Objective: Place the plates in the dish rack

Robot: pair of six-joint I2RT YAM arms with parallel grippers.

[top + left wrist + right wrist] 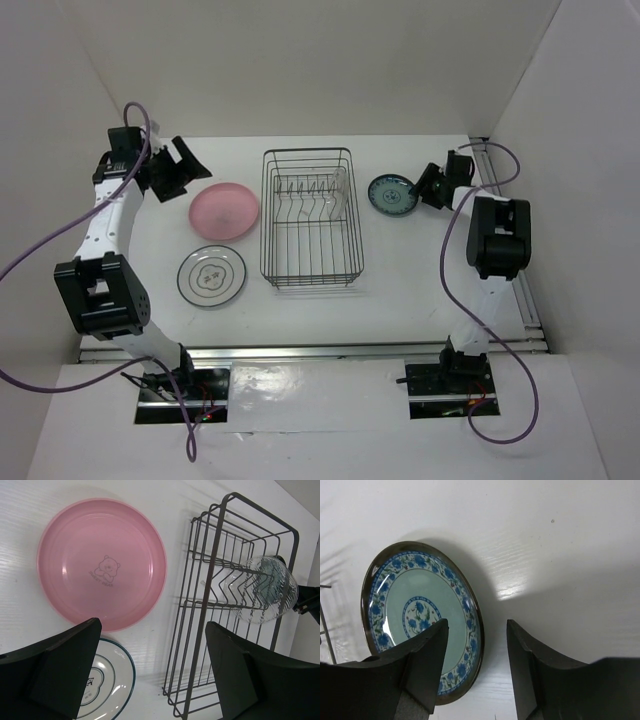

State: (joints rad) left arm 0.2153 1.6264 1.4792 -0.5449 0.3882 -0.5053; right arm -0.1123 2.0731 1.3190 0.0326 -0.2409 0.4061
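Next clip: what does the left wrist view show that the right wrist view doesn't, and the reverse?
Left wrist only: a pink round plate, a white round plate with a dark rim, and a black wire dish rack holding a clear glass plate. Right wrist alone shows clearly: a dark-rimmed teal round plate with blue flowers, lying flat. Both: the white table and the arm's own dark hand, left hand and right hand alike with jaws apart.

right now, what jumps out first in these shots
The black dish rack sits mid-table with a clear glass plate already in it. The pink plate and white plate lie to its left; on its right, the right gripper straddles the rim of the teal plate, jaws apart.
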